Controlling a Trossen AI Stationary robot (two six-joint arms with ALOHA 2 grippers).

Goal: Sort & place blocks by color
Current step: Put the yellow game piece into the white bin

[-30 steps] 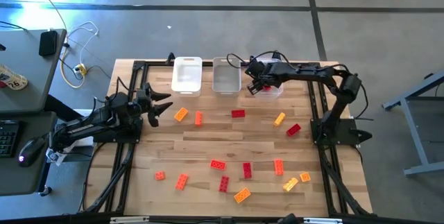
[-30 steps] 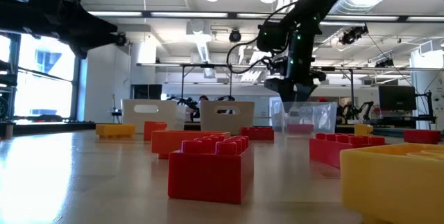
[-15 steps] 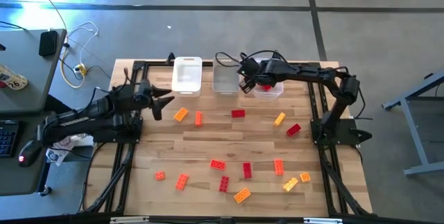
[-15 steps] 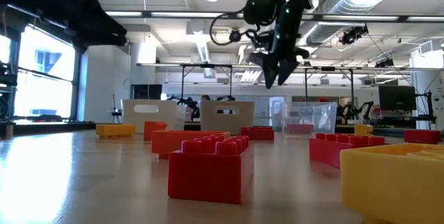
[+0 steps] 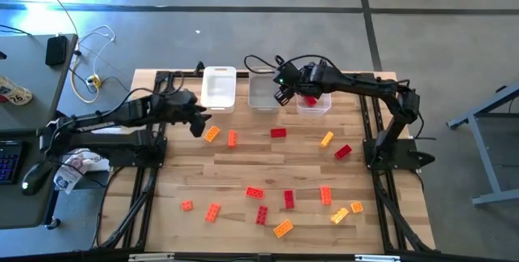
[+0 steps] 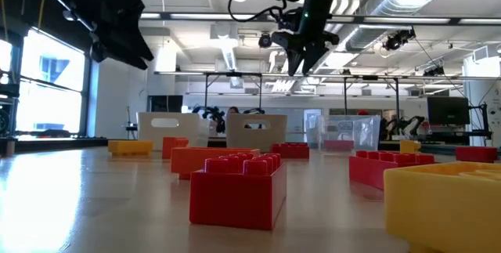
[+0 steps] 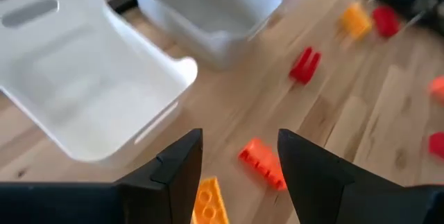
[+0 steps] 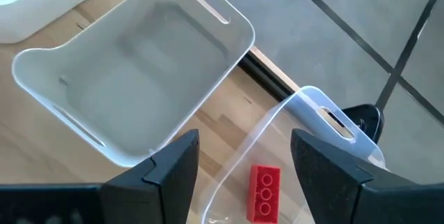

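Observation:
Several red, orange-red and yellow-orange blocks lie flat across the table. My left gripper (image 5: pixel 200 125) (image 7: pixel 239 141) is open and hovers in front of the white bin (image 5: pixel 218 88). A yellow-orange block (image 5: pixel 212 134) (image 7: pixel 208 200) and an orange-red block (image 5: pixel 232 138) (image 7: pixel 262 162) lie just beyond its fingertips. My right gripper (image 5: pixel 282 94) (image 8: pixel 243 144) (image 6: pixel 300 61) is open and empty. It hangs high over the gap between the grey bin (image 5: pixel 263 91) (image 8: pixel 132 78) and the clear bin (image 5: pixel 313 102). One red block (image 8: pixel 264 184) lies in the clear bin.
The three bins stand in a row at the table's far edge. A red block (image 5: pixel 278 133), a yellow-orange block (image 5: pixel 326 139) and a red block (image 5: pixel 343 152) lie mid-table. More blocks are scattered near the near edge (image 5: pixel 261 213). Bare wood lies between the two groups.
My right gripper has risen from the clear bin and swung toward the table's left, ending high beside the grey bin. My left gripper has moved toward the table's right and far edge, nearing the yellow-orange block in front of the white bin.

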